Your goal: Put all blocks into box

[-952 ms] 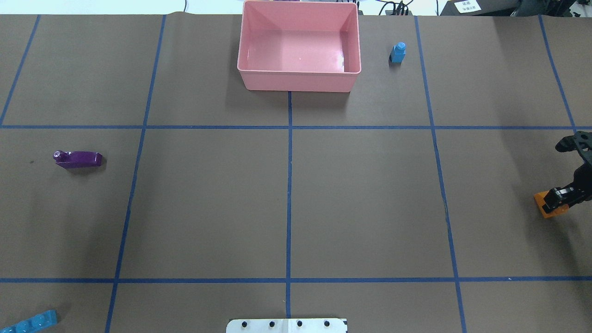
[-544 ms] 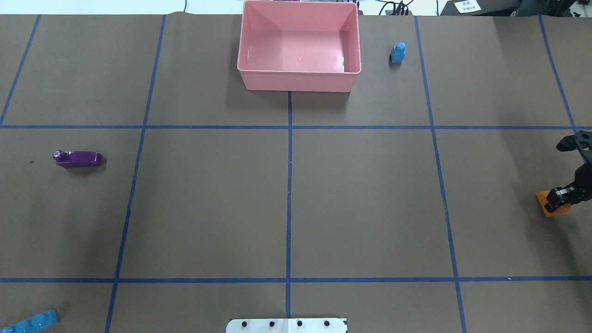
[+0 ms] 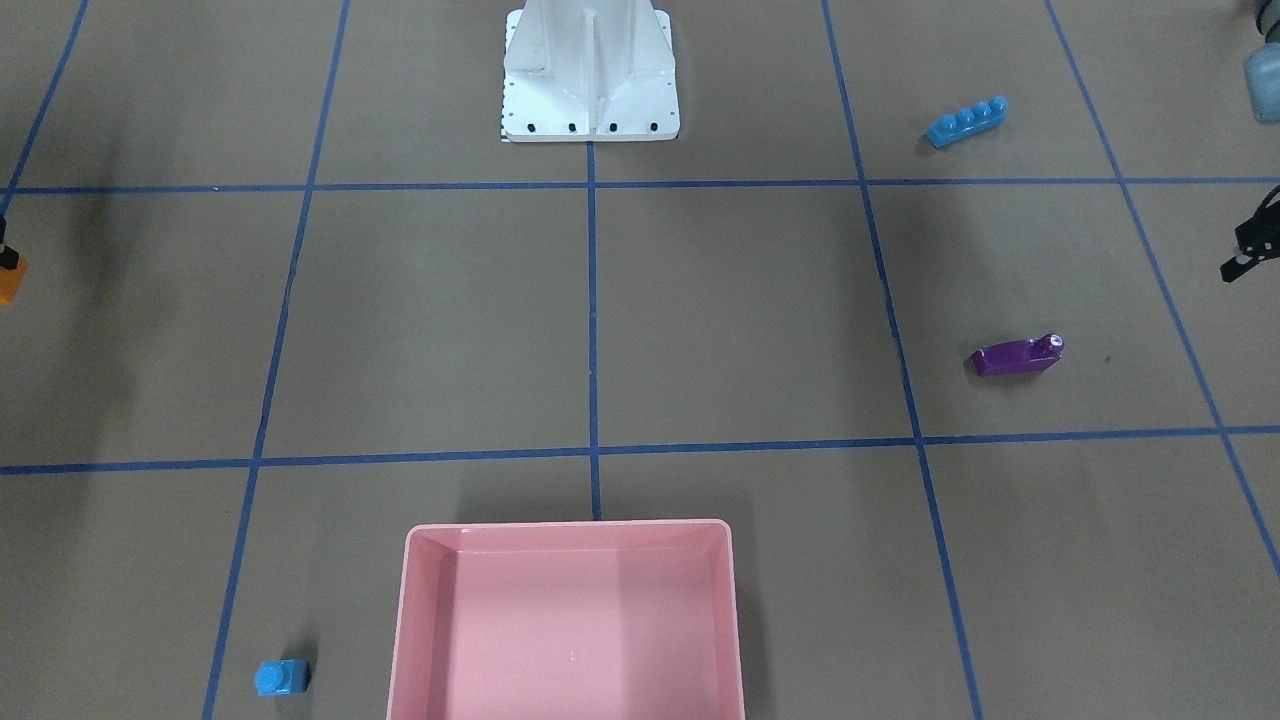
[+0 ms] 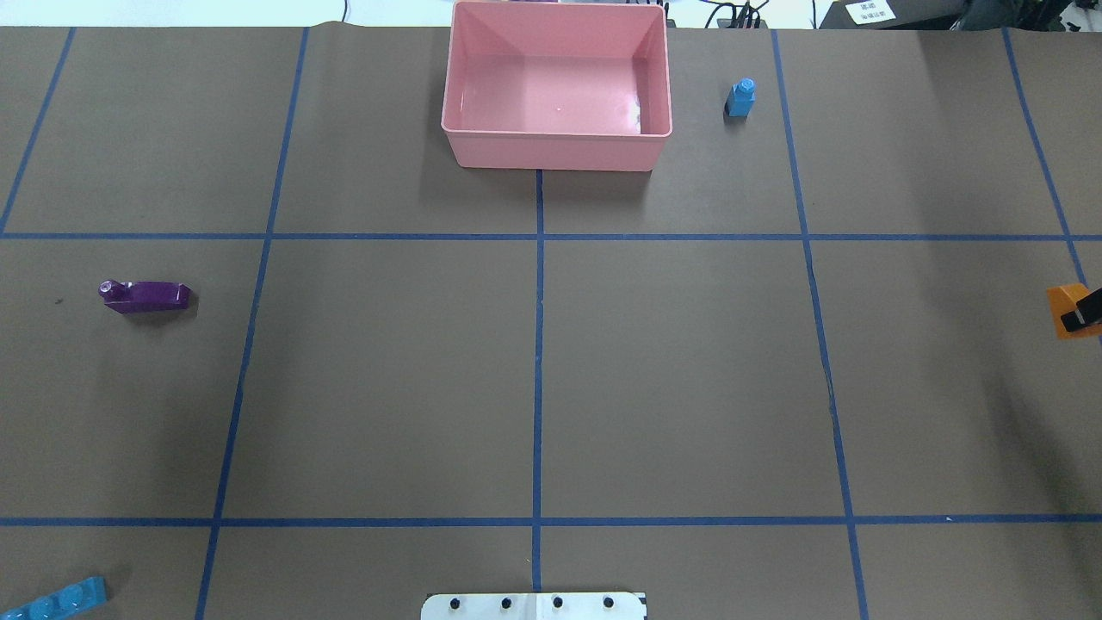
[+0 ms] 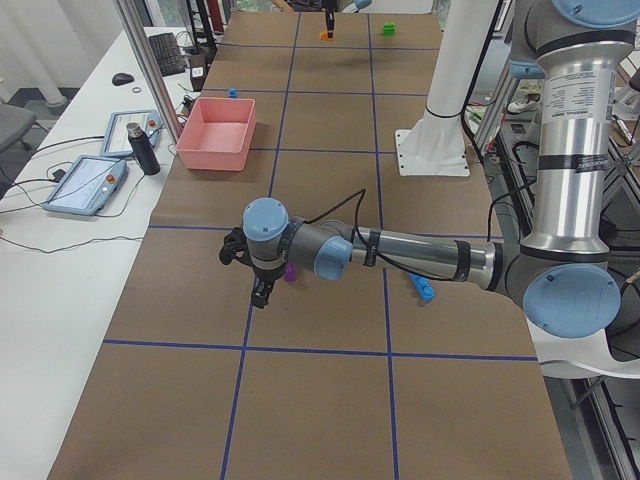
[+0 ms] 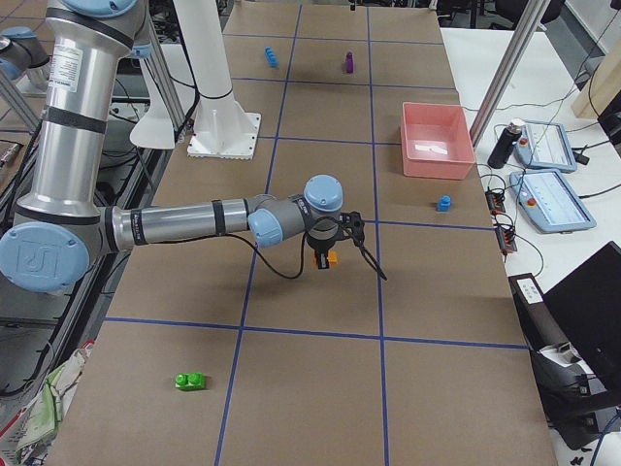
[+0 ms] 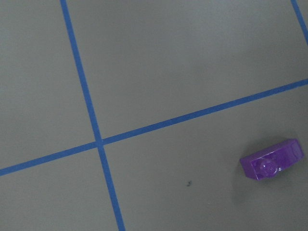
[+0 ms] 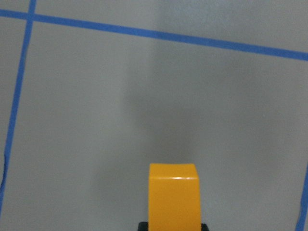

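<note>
My right gripper (image 4: pixel 1086 317) is shut on the orange sloped block (image 4: pixel 1066 308) at the table's right edge; the block fills the right wrist view's bottom (image 8: pixel 173 197). The pink box (image 4: pixel 555 135) stands at the far middle and is empty. The small light-blue block (image 4: pixel 740 97) stands right of it. The purple block (image 4: pixel 145 295) lies at the left, and shows in the left wrist view (image 7: pixel 272 160). The long light-blue block (image 4: pixel 60 598) lies at the near left corner. The green block (image 6: pixel 190 381) lies beyond the right end. My left gripper (image 5: pixel 262 292) hovers near the purple block, empty, one splayed finger (image 3: pixel 1238 262) showing.
The white base plate (image 4: pixel 534 606) sits at the near middle edge. Blue tape lines divide the brown table cover. Tablets and a dark bottle (image 6: pixel 502 146) lie on the side table beyond the box.
My right gripper has carried the orange block up the overhead view, away from the near edge and further toward the right border. The other blocks have not moved.
</note>
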